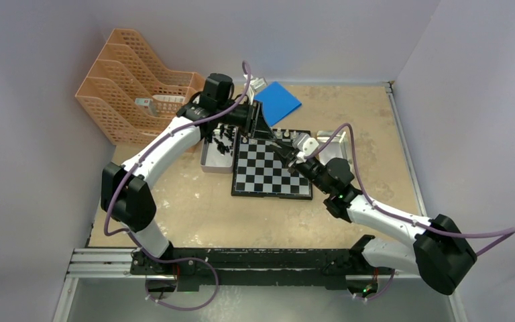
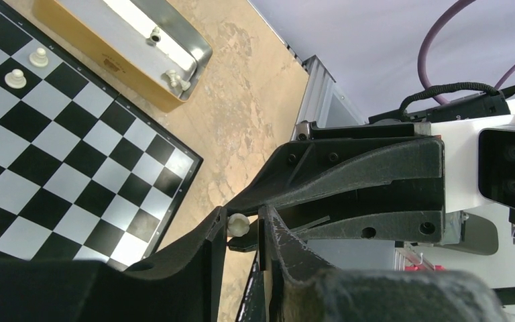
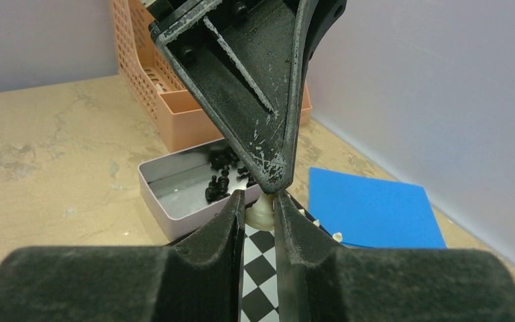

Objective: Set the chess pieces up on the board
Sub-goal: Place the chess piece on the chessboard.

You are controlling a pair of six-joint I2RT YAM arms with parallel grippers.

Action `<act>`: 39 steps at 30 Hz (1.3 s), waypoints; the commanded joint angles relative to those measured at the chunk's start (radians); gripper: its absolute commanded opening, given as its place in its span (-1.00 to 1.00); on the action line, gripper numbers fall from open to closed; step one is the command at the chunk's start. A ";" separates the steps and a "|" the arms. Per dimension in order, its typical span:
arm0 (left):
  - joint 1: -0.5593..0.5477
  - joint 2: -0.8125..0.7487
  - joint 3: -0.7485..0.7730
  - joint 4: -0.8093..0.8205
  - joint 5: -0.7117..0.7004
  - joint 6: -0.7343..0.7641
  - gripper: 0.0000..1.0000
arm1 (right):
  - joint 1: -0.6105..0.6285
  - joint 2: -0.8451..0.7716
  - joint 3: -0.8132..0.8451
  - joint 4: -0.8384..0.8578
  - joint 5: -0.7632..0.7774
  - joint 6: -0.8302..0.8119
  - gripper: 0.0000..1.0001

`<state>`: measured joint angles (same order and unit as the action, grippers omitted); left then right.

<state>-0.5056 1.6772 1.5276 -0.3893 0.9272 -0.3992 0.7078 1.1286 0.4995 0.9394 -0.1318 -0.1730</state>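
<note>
A cream-white chess piece [image 3: 261, 211] is held in mid-air above the board [image 1: 268, 176]. My right gripper [image 3: 260, 201] is shut on its base. My left gripper [image 2: 243, 225] comes down from above. Its jaws stand narrowly apart round the piece's head [image 2: 237, 224], which touches one finger with a slit on the other side. The two grippers meet over the board's back row, left gripper [image 1: 275, 141] and right gripper [image 1: 287, 153]. A few white pieces [image 2: 15, 78] stand on the board near its far right corner. Black pieces [image 3: 218, 184] lie in a pink tin [image 1: 216, 161].
A metal tin [image 2: 141, 47] with white pieces stands right of the board. A blue sheet [image 1: 278, 100] lies behind the board. An orange file rack [image 1: 131, 80] fills the back left. Walls close in on the left, back and right.
</note>
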 commanded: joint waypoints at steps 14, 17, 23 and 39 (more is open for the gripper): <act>-0.013 -0.026 0.044 -0.014 -0.064 0.042 -0.80 | 0.005 -0.005 0.062 0.007 0.045 0.042 -0.56; -0.013 -0.010 0.073 -0.022 -0.100 0.045 -0.83 | 0.005 -0.043 0.068 -0.075 0.052 0.099 -0.41; -0.016 0.024 0.138 -0.030 -0.223 0.070 -0.86 | 0.005 -0.140 0.106 -0.356 0.181 0.265 0.03; -0.072 0.283 0.375 0.087 -0.480 0.133 -0.89 | 0.005 -0.429 0.331 -0.976 0.438 0.547 0.98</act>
<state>-0.5468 1.8874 1.8156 -0.3912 0.5320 -0.3107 0.7086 0.7307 0.7380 0.0845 0.2214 0.3195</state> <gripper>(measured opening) 0.139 0.987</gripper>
